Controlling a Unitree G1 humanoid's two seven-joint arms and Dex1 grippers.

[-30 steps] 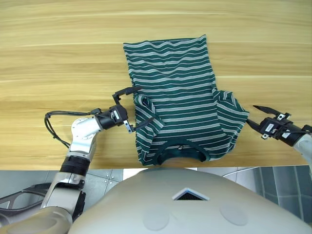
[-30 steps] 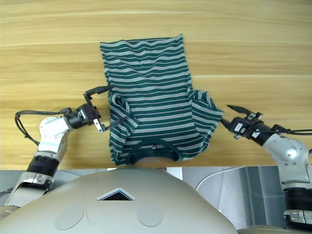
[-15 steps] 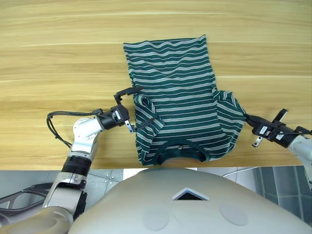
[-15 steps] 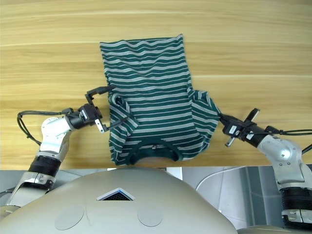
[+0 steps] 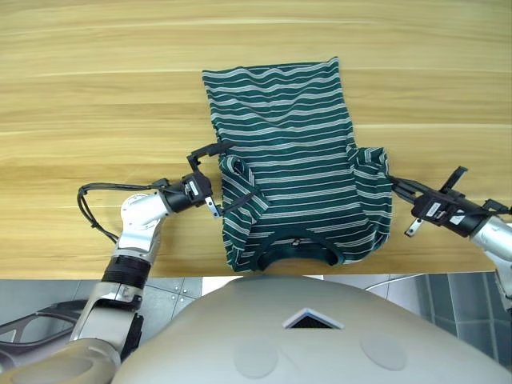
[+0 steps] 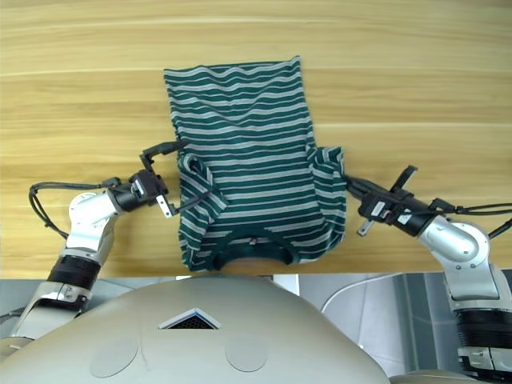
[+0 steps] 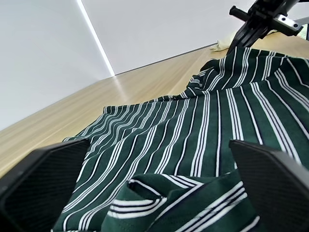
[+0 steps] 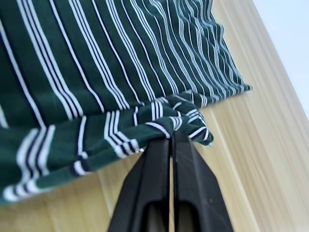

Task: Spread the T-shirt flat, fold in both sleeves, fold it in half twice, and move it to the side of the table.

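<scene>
T-shirt point(image 5: 292, 160): soft knit cloth, dark green w/ thin white stripes running across the body. It lay on the bench point(image 5: 96, 96), a smooth, light wood-grain top w/ the grain running left-right. The garment sat mid-bench, toward the near edge. Outline approx. a tall rectangle, wider at the shoulder end. Long axis ran near-to-far, across the grain, leaning slightly to the robot's left at the far end. Collar point(image 5: 300, 248), a plain dark band, pointed at the robot and lay right at the bench's near edge. Hem point(image 5: 268, 70) pointed away, straight-edged and flat. Body section was mostly smooth w/ shallow ripples. Both shoulder areas were rumpled: left sleeve point(image 5: 236, 180) was turned in over the body in a puckered fold, and right sleeve point(image 5: 372, 172) was bunched into a raised ridge.

Left pincer point(image 5: 238, 170): two black fingers spread wide, one on each side of the left sleeve fold, low over the cloth. Could not tell whether they touched it. The wrist view showed pads point(image 7: 43, 174) w/ a fine ribbed texture and striped cloth between them.

Right pincer point(image 8: 171, 137): slim, black, tapered fingers pressed together, pinching the outer edge of the right sleeve. The cloth was gathered into a small crumple at the tips. The pincer sat to the robot's right of the shirt, low over the bench, level w/ the sleeve.
</scene>
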